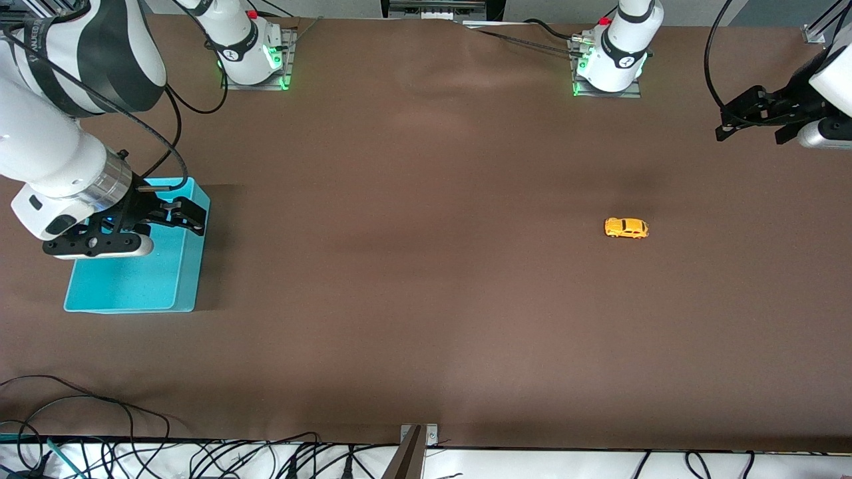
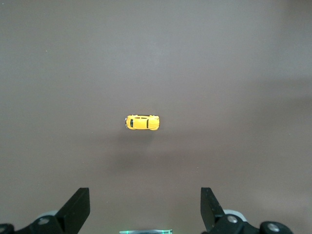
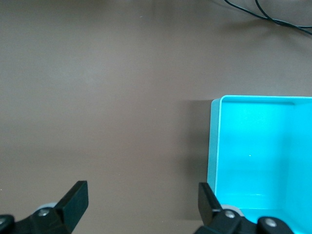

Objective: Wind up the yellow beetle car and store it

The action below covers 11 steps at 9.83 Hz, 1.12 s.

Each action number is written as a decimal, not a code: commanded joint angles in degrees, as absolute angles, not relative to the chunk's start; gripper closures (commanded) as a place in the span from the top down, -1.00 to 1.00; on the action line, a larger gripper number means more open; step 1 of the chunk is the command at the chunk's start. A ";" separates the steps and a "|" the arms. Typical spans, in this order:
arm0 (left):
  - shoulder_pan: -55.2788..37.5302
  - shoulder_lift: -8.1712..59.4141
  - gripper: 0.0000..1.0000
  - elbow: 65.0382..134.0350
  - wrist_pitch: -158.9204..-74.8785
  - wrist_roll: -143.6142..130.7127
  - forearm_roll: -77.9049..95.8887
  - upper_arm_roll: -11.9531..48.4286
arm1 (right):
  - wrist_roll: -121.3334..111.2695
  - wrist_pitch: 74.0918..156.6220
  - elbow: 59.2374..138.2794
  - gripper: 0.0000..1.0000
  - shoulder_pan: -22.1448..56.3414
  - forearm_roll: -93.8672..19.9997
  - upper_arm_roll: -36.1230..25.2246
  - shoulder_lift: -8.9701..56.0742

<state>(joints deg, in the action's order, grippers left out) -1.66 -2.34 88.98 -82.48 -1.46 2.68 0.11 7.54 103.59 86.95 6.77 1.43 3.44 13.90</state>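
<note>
Both jaws spread, right gripper (image 1: 190,216) beside empty teal bin (image 1: 166,293), yellow beetle car (image 1: 626,227) on table.

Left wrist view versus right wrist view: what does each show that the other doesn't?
Only the left wrist view shows the yellow beetle car, alone on the brown table ahead of the open left gripper. Only the right wrist view shows the turquoise bin and a black cable, with the open right gripper. Both show bare brown table and empty open fingers.
</note>
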 commanded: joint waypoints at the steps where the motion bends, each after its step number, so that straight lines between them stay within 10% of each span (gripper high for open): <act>1: -1.06 -1.15 1.00 87.01 -81.04 -2.02 3.52 -0.09 | 6.94 102.04 86.13 1.00 6.42 0.35 3.43 13.71; 11: -1.32 -0.97 1.00 87.10 -81.04 -1.93 1.06 0.00 | 6.86 101.08 86.04 1.00 6.24 1.06 3.34 13.71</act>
